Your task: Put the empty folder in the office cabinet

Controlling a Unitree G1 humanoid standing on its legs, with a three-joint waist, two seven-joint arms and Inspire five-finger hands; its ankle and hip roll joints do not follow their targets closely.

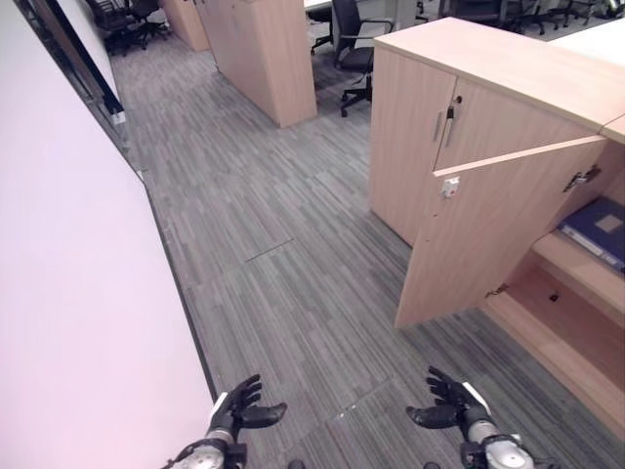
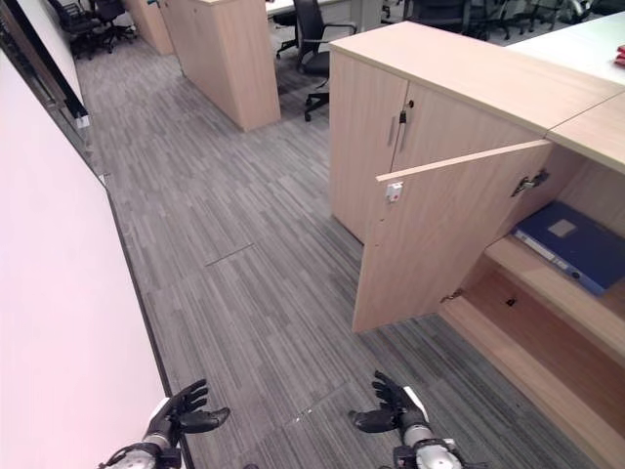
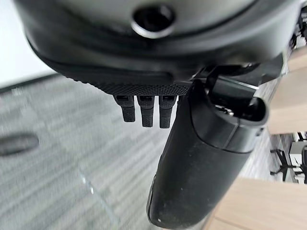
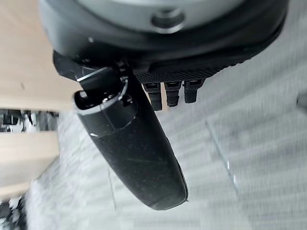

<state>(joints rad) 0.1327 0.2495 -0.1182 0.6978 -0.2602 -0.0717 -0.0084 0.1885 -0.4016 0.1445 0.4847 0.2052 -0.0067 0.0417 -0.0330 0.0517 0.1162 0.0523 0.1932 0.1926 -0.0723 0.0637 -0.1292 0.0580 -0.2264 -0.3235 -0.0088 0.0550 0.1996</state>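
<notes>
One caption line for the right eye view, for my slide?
Both hands open and empty; blue folder lies on the open cabinet's shelf.

Head stereo down; wrists (close) floorward.

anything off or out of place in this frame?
Nothing damaged or spilled. The cabinet door stands wide open, and the blue folder lies flat on the upper shelf inside. Both hands, left hand and right hand, are open and hold nothing, low over the carpet floor.
</notes>
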